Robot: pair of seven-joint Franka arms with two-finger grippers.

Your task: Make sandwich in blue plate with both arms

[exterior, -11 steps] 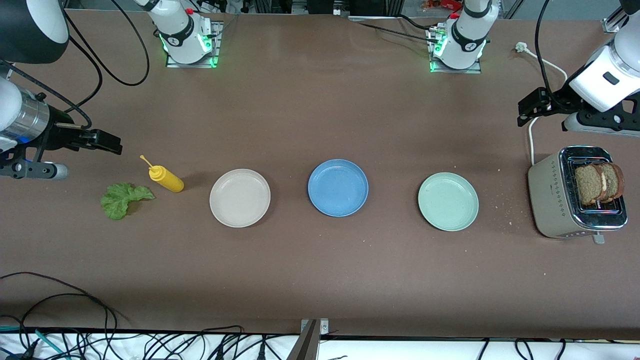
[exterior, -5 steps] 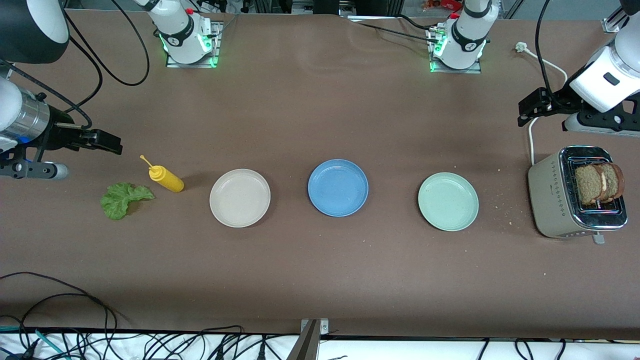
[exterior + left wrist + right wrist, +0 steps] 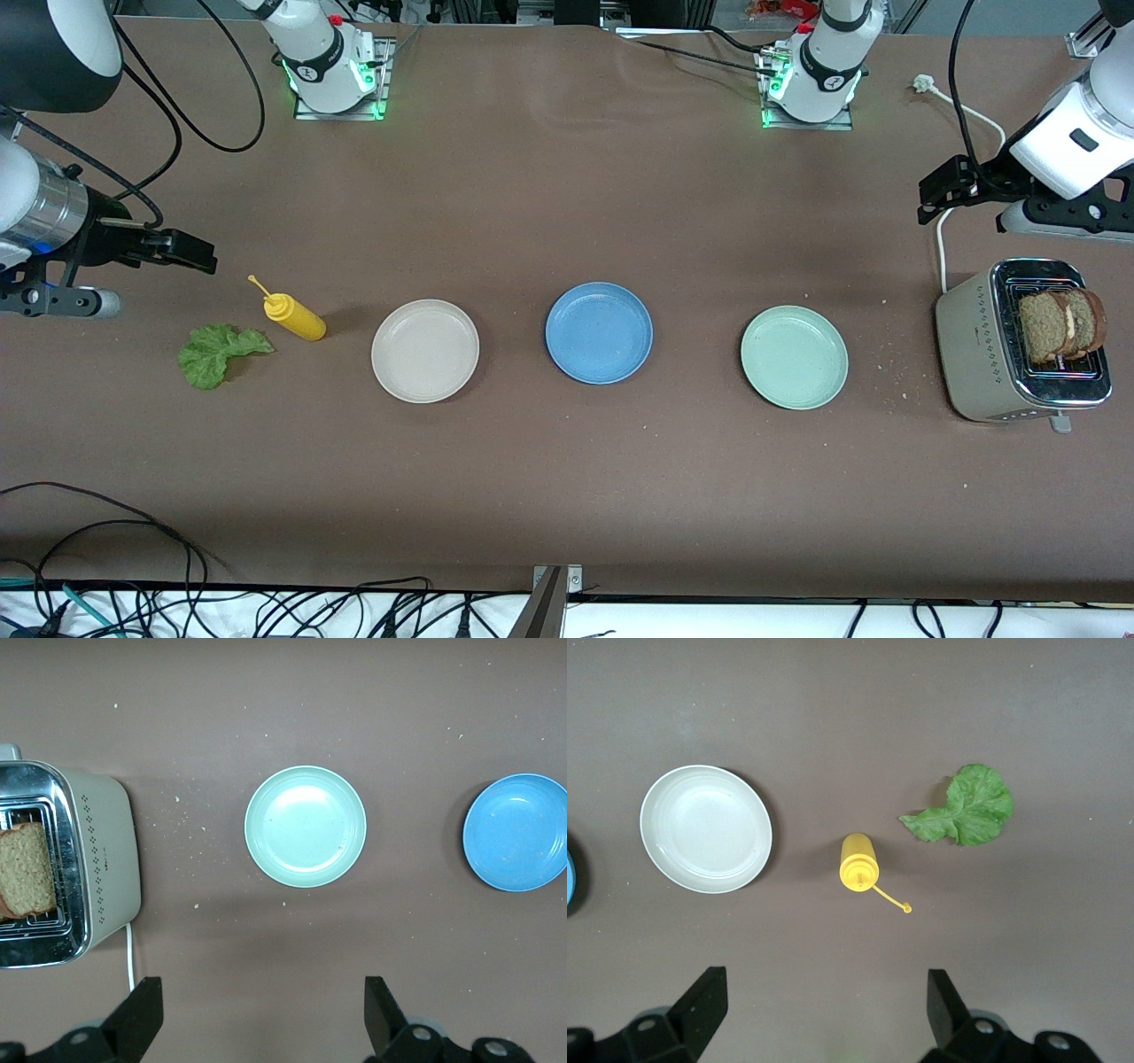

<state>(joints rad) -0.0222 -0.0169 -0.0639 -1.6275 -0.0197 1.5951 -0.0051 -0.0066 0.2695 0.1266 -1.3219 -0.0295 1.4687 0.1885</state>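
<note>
Blue plate sits bare between beige plate and green plate.

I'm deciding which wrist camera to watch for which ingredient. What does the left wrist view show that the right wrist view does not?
Only the left wrist view: the toaster with bread slices standing in its slots, the pale green plate and the whole blue plate, with the left gripper open above the table.
Only the right wrist view: the lettuce leaf, the yellow squeeze bottle and the beige plate, with the right gripper open.
Both: the brown table and the blue plate, only a sliver of it in the right wrist view.
</note>
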